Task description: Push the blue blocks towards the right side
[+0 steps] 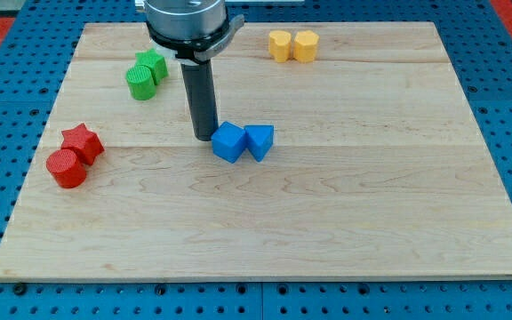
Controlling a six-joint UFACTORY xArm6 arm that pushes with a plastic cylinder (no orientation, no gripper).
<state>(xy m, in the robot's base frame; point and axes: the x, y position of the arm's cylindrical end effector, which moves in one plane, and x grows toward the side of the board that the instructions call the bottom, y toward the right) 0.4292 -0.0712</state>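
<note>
Touching the blue cube [228, 142] (blue triangular block [260, 141] beside it), my tip [204, 137] has no fingers.

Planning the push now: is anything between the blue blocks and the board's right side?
Nothing visible. My tip sits just left of the blue cube, which touches the blue triangular block; the board rightward is bare.

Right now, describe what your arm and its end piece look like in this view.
Only my arm's lowest part shows. A round grey metal flange with a dark rim sits at the view's top edge. Below it hangs a straight dark grey cylindrical rod, plain and smooth, ending in my tip. No cables, markings or labels are visible; the arm above is cut off.
</note>
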